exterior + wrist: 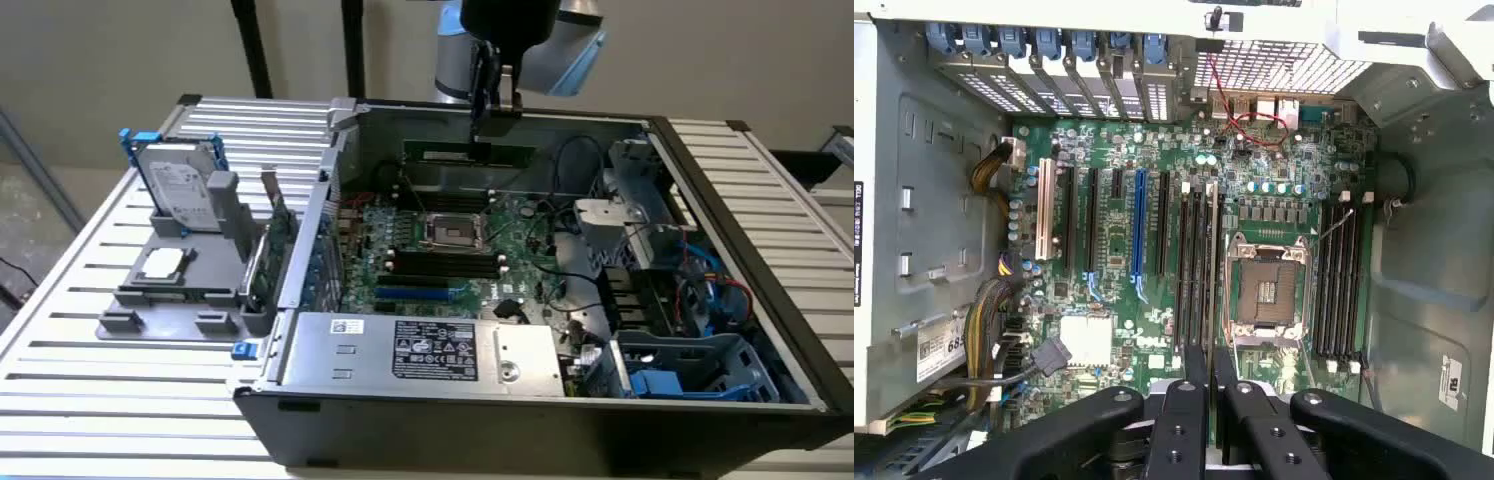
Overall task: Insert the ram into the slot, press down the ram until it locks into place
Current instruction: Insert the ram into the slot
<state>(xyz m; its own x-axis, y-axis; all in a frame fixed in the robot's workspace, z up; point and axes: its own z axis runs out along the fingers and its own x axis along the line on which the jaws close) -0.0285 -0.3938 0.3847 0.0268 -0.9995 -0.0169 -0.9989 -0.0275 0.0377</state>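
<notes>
i noted gripper [483, 130] pinching the ram [454, 154], long axis parallel to the slots [427, 265], at 12 o'clock, exterior view

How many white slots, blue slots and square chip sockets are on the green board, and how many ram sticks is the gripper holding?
White slot: 1
Blue slot: 1
Square chip socket: 1
Ram stick in the gripper: 1
Total: 4
</notes>
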